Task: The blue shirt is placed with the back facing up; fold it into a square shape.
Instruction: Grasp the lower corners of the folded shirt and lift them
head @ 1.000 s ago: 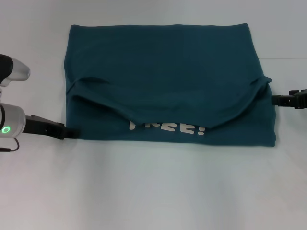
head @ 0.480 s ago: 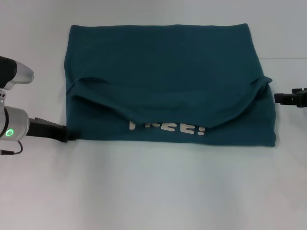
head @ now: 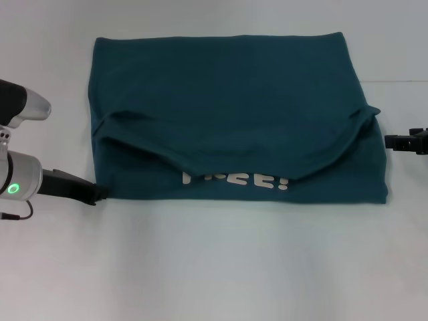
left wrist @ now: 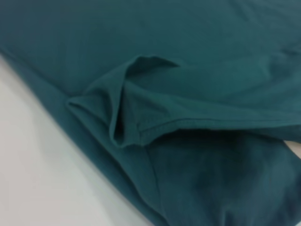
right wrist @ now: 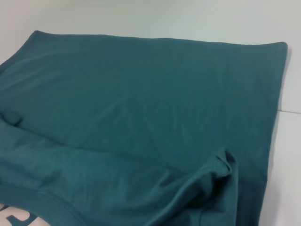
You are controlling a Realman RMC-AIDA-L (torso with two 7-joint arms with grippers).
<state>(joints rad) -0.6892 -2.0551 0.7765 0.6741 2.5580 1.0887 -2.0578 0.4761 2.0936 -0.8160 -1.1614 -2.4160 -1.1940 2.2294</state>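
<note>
1. blue shirt (head: 234,100): dark teal-blue, plain on the upper layer, no print there.
2. White block lettering (head: 235,180) on the teal layer under the folded edge, only partly showing.
3. Wrist views: same solid teal cloth (left wrist: 197,56) (right wrist: 141,94); a bit of pale lettering at one corner of the right wrist view.
4. table (head: 214,267): plain white, no pattern.
5. left tool (head: 97,194): black, on a silver-grey arm with a green ring light (head: 11,188).
6. right tool (head: 393,141): black.
</note>
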